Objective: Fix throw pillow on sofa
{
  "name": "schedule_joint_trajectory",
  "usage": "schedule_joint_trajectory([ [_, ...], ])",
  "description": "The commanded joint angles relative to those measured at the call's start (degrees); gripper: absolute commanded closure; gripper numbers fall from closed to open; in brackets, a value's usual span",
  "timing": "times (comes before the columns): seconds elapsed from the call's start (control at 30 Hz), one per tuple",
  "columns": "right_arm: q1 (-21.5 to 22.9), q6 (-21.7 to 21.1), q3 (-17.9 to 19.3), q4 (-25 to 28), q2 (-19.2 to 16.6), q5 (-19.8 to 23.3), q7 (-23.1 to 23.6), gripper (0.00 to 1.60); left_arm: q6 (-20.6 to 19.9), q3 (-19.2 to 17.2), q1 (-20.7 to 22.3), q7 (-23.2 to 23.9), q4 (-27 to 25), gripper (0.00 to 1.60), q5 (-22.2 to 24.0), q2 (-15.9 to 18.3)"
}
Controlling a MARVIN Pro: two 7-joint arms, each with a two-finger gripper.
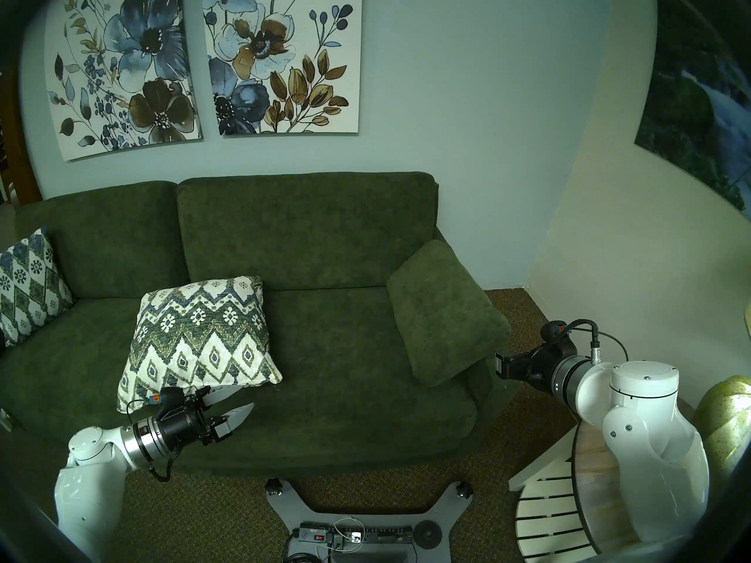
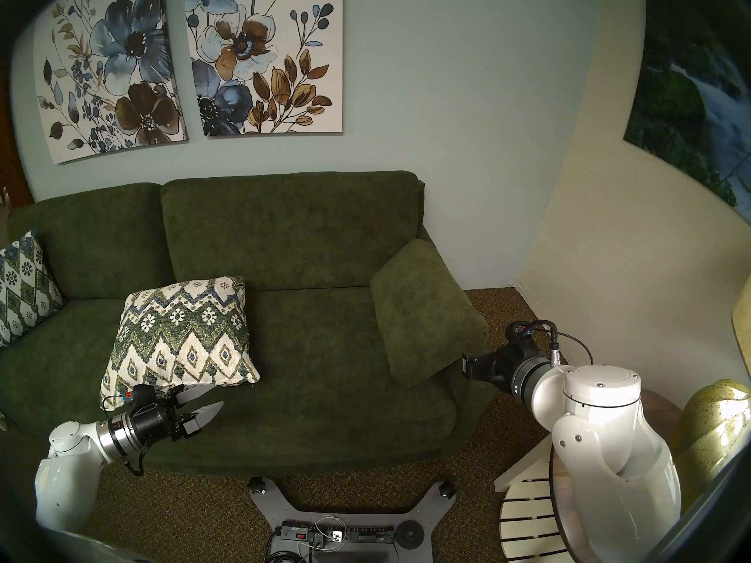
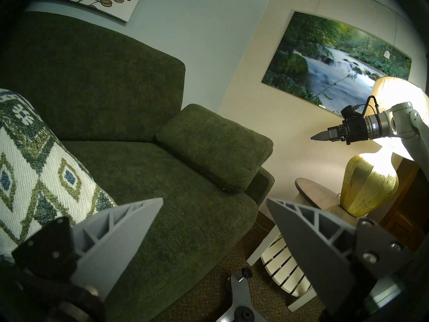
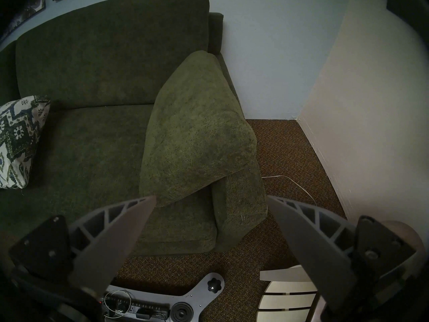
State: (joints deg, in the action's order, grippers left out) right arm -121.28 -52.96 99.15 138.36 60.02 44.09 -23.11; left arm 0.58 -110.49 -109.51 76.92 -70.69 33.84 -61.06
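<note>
The throw pillow (image 1: 199,338) (image 3: 34,163), cream with green and blue zigzags, lies tilted on the left half of the dark green sofa (image 1: 345,347). Its top corner rests near the back cushions. My left gripper (image 1: 244,397) (image 3: 214,199) hovers open at the pillow's front right corner. One of its fingers (image 1: 221,393) is right at the pillow's lower edge, and only bare seat shows between the two. My right gripper (image 4: 211,196) is open and empty beside the sofa's right armrest. In the head views its own black body hides its fingers.
A plain green cushion (image 1: 443,314) leans on the right armrest. A bluer patterned pillow (image 1: 24,290) stands at the sofa's far left. A lit yellow-green lamp (image 1: 727,420) sits on a round side table (image 1: 589,489) at my right. My base with a power strip (image 1: 365,529) stands on the carpet.
</note>
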Motion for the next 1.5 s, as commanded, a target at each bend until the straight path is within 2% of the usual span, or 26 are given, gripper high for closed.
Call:
schedule_joint_trajectory([
  [0.0,0.0,0.0,0.0,0.4,0.0,0.0,0.0,0.00,1.0,-0.5,-0.6,-0.3,-0.9,0.00,0.0,-0.5],
  [0.07,0.0,0.0,0.0,0.4,0.0,0.0,0.0,0.00,2.7,-3.6,-4.5,-0.1,-6.1,0.00,2.3,-2.5],
  [0.13,0.0,0.0,0.0,0.4,0.0,0.0,0.0,0.00,3.2,-4.2,-4.7,0.6,-6.4,0.00,3.1,-2.8],
  [0.17,0.0,0.0,0.0,0.4,0.0,0.0,0.0,0.00,2.4,-6.5,-6.4,0.9,-9.7,0.00,5.0,-3.4],
  [0.27,0.0,0.0,0.0,0.3,0.0,0.0,0.0,0.00,3.6,-8.6,-6.1,2.0,-9.8,0.00,6.6,-3.3],
  [0.33,0.1,0.0,0.0,0.3,0.0,0.0,0.0,0.00,4.0,-13.1,-8.0,0.6,-13.5,0.00,8.2,-3.2],
  [0.37,0.1,0.0,0.0,0.3,0.0,0.0,0.0,0.00,4.4,-13.0,-8.4,0.3,-13.3,0.00,9.7,-2.0],
  [0.4,0.1,0.0,0.0,0.3,0.0,0.0,0.0,0.00,4.1,-15.2,-9.0,-0.4,-14.8,0.00,9.9,-2.2],
  [0.47,0.1,0.0,0.0,0.3,0.0,0.0,0.0,0.00,4.0,-17.2,-9.4,-1.2,-14.8,0.00,11.7,-0.5],
  [0.5,0.1,0.0,0.0,0.3,0.0,0.0,0.0,0.00,4.0,-17.2,-9.4,-1.2,-14.8,0.00,11.7,-0.5],
  [0.53,0.1,0.0,0.0,0.3,0.0,0.0,0.0,0.00,4.6,-16.9,-9.5,-1.8,-14.2,0.00,13.1,1.1],
  [0.57,0.1,0.0,0.0,0.3,0.0,0.0,0.0,0.00,4.2,-19.3,-9.9,-1.8,-14.5,0.00,13.5,0.9],
  [0.6,0.1,0.0,0.0,0.3,0.0,0.0,0.0,0.00,5.0,-18.7,-10.1,-2.6,-13.7,0.00,14.9,2.4],
  [0.77,0.1,0.0,0.0,0.2,0.0,0.0,0.0,0.00,4.7,-24.9,-12.4,-4.7,-11.7,0.00,17.9,5.4],
  [0.9,0.1,0.0,0.0,0.2,0.0,0.0,0.0,0.00,4.4,-28.9,-15.5,-6.2,-8.3,0.00,19.0,7.7],
  [1.03,0.1,0.0,0.0,0.3,0.0,0.0,0.0,0.00,2.6,-32.5,-17.6,-6.4,-4.7,0.00,17.6,9.0],
  [1.17,0.1,0.0,0.0,0.3,0.0,0.0,0.0,0.00,2.2,-33.3,-19.6,-4.4,-0.7,0.00,15.4,10.9],
  [1.23,0.0,0.0,0.0,0.4,0.0,0.0,0.0,0.00,2.3,-32.3,-19.3,-3.9,1.9,0.00,14.3,12.1],
  [1.47,0.0,0.0,0.0,0.4,0.0,0.0,0.0,0.00,4.7,-26.7,-13.9,-5.7,9.9,0.00,9.7,15.8],
])
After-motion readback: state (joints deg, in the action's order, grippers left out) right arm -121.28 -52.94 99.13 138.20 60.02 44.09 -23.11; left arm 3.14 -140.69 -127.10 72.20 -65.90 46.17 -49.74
